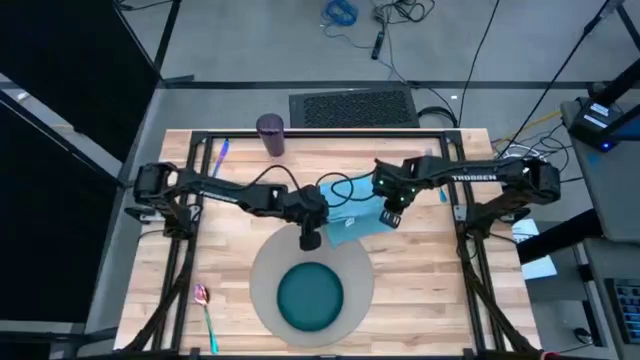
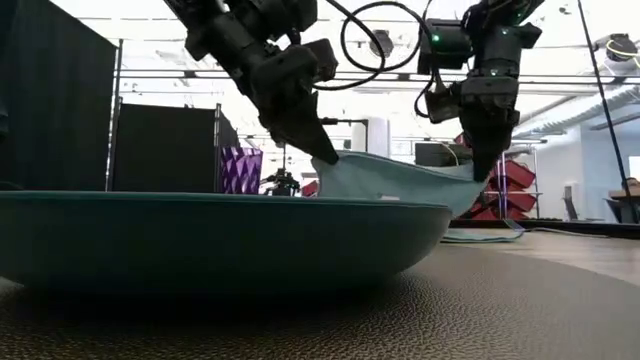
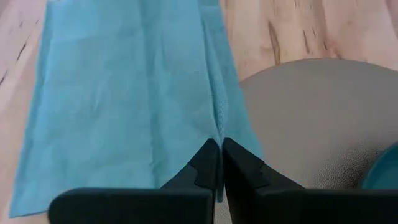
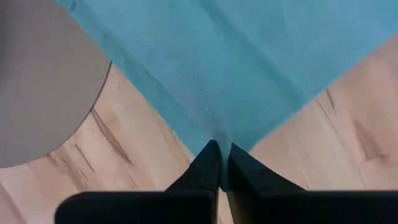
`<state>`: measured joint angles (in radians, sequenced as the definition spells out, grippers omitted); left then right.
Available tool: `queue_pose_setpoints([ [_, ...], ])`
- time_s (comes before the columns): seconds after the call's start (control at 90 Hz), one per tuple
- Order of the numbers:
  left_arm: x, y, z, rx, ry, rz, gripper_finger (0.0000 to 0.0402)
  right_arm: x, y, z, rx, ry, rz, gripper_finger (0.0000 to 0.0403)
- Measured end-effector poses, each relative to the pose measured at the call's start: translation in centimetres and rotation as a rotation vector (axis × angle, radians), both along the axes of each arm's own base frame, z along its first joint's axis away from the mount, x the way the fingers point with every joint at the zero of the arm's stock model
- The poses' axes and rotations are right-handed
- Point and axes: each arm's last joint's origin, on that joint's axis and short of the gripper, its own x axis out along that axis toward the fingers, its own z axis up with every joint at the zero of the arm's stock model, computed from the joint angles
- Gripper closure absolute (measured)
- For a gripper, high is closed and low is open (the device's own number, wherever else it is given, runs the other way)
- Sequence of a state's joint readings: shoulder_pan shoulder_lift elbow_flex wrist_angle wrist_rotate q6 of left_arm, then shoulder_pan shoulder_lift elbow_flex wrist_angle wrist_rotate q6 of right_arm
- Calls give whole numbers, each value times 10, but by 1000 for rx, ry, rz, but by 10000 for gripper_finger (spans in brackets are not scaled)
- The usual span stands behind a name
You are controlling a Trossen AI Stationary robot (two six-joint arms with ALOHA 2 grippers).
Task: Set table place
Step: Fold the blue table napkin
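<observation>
- table [image 1: 420, 280]: pale wood planks inside a black frame, carries everything below.
- mat [image 1: 262, 275]: round, grey, near the front edge, about mid-width.
- plate [image 1: 310, 298]: teal, sits on the mat, roughly centred (fills the low view's foreground).
- napkin [image 1: 352, 224]: light blue, mid-table, just behind the mat's far rim. Held at the two corners of its near edge, lifted off the wood, sagging between the two grippers in the low view.
- left gripper [image 1: 309, 241]: over the mat's far rim, fingers [image 3: 208, 163] pressed together on the napkin's near edge.
- right gripper [image 1: 389, 218]: right of table centre, fingers [image 4: 207, 163] clamped on the napkin's near-right corner.
- cup [image 1: 270, 135]: purple, upright at the back edge, left of centre, well apart from the mat.
- spoon [image 1: 205, 312]: pink bowl, green handle, lying near the front-left corner, left of the mat, not touching it.
- blue utensil [image 1: 219, 152]: near the back-left corner, beside the cup (can't tell fork or knife).
</observation>
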<state>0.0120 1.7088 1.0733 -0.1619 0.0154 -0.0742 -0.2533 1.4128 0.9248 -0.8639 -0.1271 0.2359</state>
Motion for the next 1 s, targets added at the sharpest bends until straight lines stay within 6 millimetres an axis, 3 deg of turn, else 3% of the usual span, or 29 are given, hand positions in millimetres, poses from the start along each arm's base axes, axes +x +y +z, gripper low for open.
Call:
queue_pose_setpoints([
  [0.422,2,-3,2,-14,-23,12,394,-6,2,-9,18,39,-12,383],
  [0.822,2,-2,-1,-14,-7,16,281,-13,4,-11,41,119,-39,303],
  [1.0,1,3,-2,-22,0,54,260,-13,4,-11,40,119,-37,271],
])
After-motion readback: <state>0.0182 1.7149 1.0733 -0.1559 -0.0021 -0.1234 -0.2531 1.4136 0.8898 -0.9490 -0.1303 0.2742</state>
